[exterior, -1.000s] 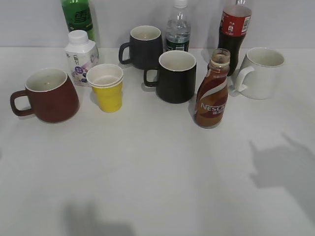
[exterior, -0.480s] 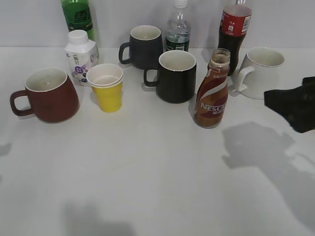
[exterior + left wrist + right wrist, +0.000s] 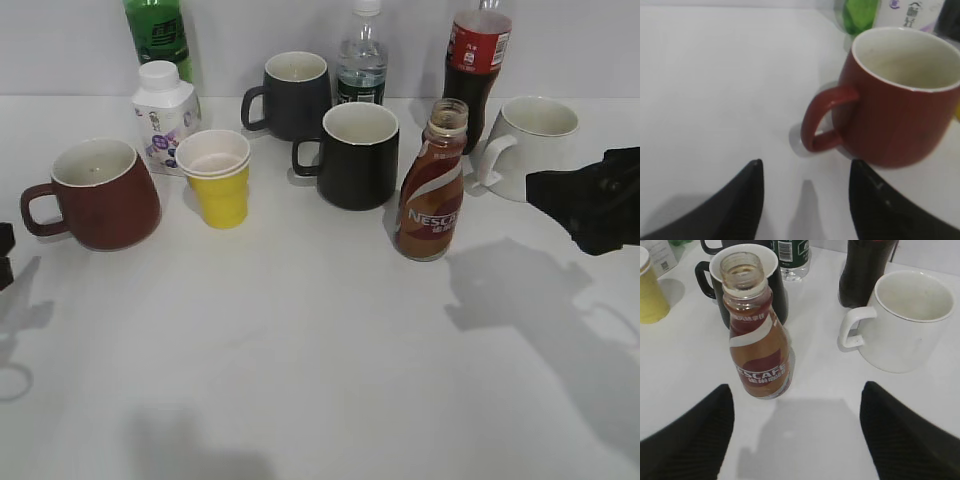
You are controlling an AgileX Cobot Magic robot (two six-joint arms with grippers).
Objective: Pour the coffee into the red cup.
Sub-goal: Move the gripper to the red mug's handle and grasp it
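The coffee, a curvy brown Nescafe bottle point(image 3: 432, 185) with its cap off, stands right of centre; it also shows in the right wrist view point(image 3: 756, 335). The red cup point(image 3: 100, 195), a maroon mug with a pale inside and its handle to the left, stands at the left; it fills the left wrist view point(image 3: 900, 95). My right gripper point(image 3: 545, 190) is open and empty, to the right of the bottle; its jaws point(image 3: 797, 405) are spread wide in front of it. My left gripper point(image 3: 805, 170) is open and empty, just short of the mug's handle; it barely shows at the exterior view's left edge point(image 3: 4, 255).
A white mug point(image 3: 535, 145) stands right of the bottle, a black mug point(image 3: 355, 155) left of it and a second dark mug point(image 3: 292, 95) behind. A yellow paper cup point(image 3: 218, 180), a white carton point(image 3: 165, 115), and green point(image 3: 158, 35), water point(image 3: 361, 60) and cola point(image 3: 476, 60) bottles stand behind.
Both arms have come into view. The right gripper entered from the right edge and moved left toward the bottle. The left gripper has appeared at the left edge near the mug.
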